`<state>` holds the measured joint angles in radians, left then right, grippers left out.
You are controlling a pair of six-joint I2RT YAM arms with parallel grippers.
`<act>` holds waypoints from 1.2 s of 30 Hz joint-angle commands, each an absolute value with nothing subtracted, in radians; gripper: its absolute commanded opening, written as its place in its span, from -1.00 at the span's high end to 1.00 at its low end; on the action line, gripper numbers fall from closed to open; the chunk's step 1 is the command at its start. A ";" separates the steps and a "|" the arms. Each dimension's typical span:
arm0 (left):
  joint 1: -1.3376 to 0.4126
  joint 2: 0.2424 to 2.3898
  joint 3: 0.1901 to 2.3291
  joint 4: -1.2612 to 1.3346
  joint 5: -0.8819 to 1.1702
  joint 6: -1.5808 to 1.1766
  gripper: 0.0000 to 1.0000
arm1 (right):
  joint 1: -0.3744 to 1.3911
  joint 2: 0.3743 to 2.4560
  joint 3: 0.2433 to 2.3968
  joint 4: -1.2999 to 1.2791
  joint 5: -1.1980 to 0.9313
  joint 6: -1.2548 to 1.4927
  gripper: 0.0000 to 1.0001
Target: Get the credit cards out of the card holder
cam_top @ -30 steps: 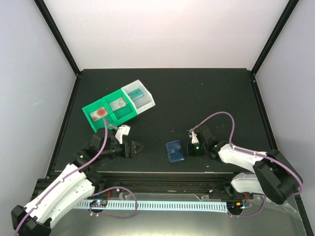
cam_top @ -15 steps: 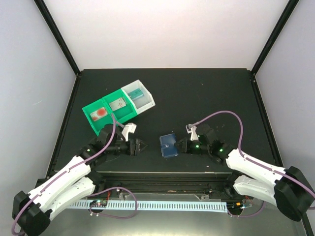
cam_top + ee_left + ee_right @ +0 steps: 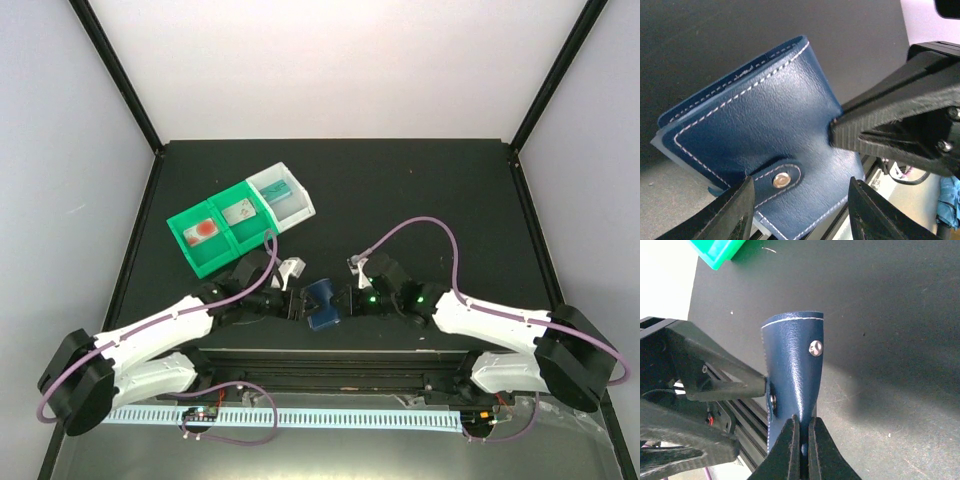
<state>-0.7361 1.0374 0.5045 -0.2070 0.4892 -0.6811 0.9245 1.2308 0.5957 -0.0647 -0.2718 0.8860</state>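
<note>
Two claws: one at each side of the card holder (image 3: 322, 302).
Right claw (image 3: 802, 422): closed on the card holder's edge, holding it on end.
Left claw (image 3: 800, 185): jaws apart, astride the holder's snap tab.
Card holder: dark blue, white-stitched.
Green tray (image 3: 258, 235): behind and left of the holder, on the desk (image 3: 430, 200); red-patched credit card (image 3: 205, 229) inside.

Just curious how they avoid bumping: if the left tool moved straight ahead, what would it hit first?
The blue card holder, pinched by the right tool. It sits just ahead of the left tool, between its open fingers, and looks very near.
</note>
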 commanded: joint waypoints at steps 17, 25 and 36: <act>-0.759 1.169 0.570 -0.256 0.317 -0.609 0.09 | 1.032 1.216 0.594 0.111 -0.247 0.899 0.98; -0.760 1.170 0.559 -0.310 0.258 -0.596 0.25 | 1.032 1.208 0.579 0.100 -0.224 0.900 0.98; -0.759 1.165 0.554 -0.356 0.199 -0.583 0.45 | 1.031 1.201 0.565 0.090 -0.200 0.900 0.98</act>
